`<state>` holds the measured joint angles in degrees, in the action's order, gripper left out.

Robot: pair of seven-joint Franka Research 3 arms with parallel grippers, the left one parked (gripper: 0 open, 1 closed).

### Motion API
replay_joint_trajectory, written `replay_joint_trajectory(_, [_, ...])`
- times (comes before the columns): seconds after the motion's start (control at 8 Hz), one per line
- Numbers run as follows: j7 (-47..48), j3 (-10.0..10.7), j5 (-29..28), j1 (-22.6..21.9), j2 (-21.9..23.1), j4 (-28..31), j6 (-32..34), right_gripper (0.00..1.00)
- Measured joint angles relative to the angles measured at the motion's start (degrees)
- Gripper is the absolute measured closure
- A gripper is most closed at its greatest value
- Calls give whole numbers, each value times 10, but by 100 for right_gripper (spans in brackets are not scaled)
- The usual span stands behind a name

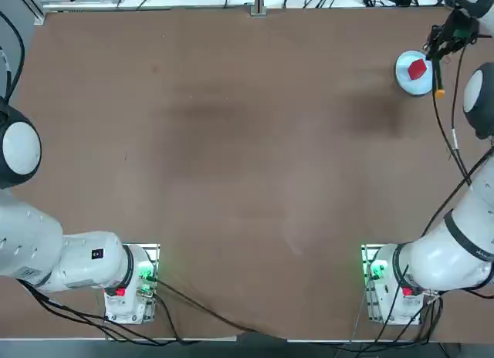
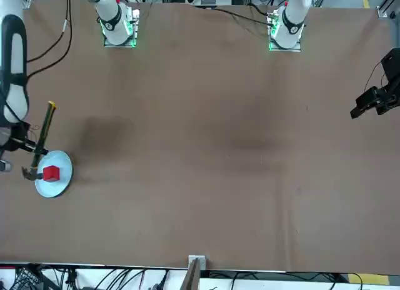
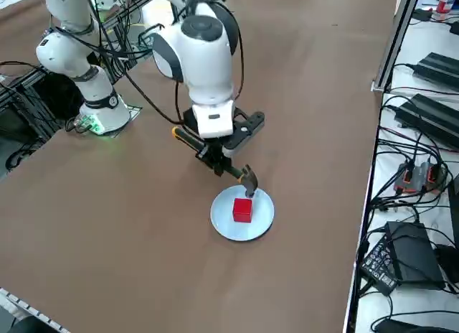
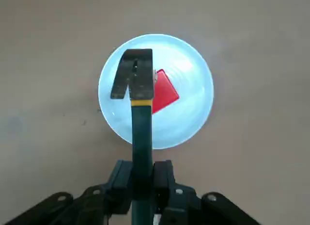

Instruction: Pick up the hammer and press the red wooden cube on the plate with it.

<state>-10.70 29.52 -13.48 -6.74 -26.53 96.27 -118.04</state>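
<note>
**Hammer's in the grip, now line it up before pressing**

So, the table (image 1: 231, 142) gives the plate good support, just go gently. The right hand (image 4: 143, 179) is clamped on the hammer's handle; I'd keep that grip firm so it can't twist. Plate (image 4: 196, 108) sits flat, so I'd avoid catching its rim. The hammer (image 4: 142, 123) has its head by the cube, maybe slightly above it; hard to judge the gap. I'd lift if needed, centre the head, then ease straight down. The red cube (image 4: 164, 92) is on the plate and could skid if pushed off-centre.

Count, big to small: one table, one working hand, one plate, one hammer, one cube.
</note>
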Motion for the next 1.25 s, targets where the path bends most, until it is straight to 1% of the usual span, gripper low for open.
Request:
replay_joint_trajectory(0.12, [-3,2,2,1,1,2,5,78])
replay_joint_trajectory(0.38, [-4,2,-2,6,-16,17,-3,78])
replay_joint_trajectory(0.75, [-5,-1,-26,6,-46,42,-49,78])
replay_joint_trajectory(1.0, [-6,-2,-28,2,-36,35,-48,78])
replay_joint_trajectory(1.25, [-7,-2,-20,-1,-7,16,-14,78])
